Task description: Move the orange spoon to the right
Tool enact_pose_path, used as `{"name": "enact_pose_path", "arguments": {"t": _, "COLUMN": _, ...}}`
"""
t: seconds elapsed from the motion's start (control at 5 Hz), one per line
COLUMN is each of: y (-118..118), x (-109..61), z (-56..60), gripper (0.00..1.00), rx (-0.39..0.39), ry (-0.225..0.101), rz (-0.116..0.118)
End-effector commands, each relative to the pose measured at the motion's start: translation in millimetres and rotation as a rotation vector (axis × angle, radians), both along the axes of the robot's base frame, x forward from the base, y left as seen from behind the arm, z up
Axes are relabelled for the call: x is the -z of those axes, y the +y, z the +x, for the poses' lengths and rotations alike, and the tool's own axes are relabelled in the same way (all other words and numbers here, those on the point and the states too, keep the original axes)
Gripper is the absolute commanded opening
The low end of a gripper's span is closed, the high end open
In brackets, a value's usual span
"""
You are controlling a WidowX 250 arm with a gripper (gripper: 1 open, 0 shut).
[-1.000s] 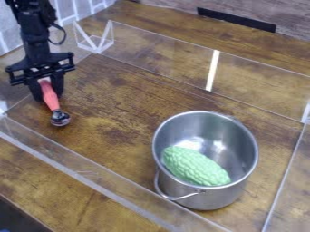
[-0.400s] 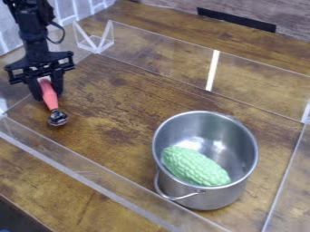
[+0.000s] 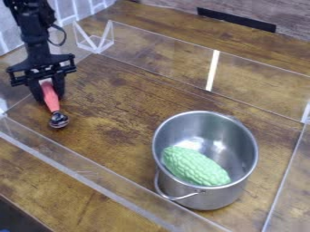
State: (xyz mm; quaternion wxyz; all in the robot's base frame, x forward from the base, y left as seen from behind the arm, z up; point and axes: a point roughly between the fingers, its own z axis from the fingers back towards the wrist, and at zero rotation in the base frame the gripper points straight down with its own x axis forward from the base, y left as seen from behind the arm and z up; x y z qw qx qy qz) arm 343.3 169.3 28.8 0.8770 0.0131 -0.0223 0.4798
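Observation:
The orange spoon [image 3: 51,98] is held over the wooden table at the left, its orange-red handle pointing up toward the gripper and its small metal bowl [image 3: 57,120] hanging over the wood. My black gripper [image 3: 46,84] points straight down over the upper end of the handle. Its fingers are shut on the handle. The arm rises toward the top left corner.
A steel pot [image 3: 208,156] stands at the lower right with a bumpy green vegetable [image 3: 195,166] inside. Clear plastic walls [image 3: 213,70] border the work area. A wire stand [image 3: 93,38] sits behind the gripper.

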Motion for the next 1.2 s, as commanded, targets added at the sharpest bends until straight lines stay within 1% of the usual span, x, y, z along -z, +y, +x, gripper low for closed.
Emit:
{"name": "enact_pose_path", "arguments": {"t": 0.0, "y": 3, "x": -25.0, "z": 9.7, "gripper": 0.0, "rx": -0.039, "ry": -0.049, "rz": 0.021}}
{"name": "enact_pose_path", "arguments": {"t": 0.2, "y": 5, "x": -30.9, "z": 8.1, "gripper": 0.0, "rx": -0.086, "ry": -0.047, "rz": 0.022}}
{"name": "enact_pose_path", "arguments": {"t": 0.6, "y": 13, "x": -27.0, "z": -0.1, "gripper": 0.0, "rx": -0.012, "ry": -0.041, "rz": 0.019}}
{"name": "enact_pose_path", "arguments": {"t": 0.8, "y": 2, "x": -35.8, "z": -5.9, "gripper": 0.0, "rx": -0.109, "ry": -0.037, "rz": 0.021}}
{"name": "enact_pose_path", "arguments": {"t": 1.0, "y": -8, "x": -43.4, "z": -9.3, "gripper": 0.0, "rx": -0.204, "ry": -0.032, "rz": 0.022}}
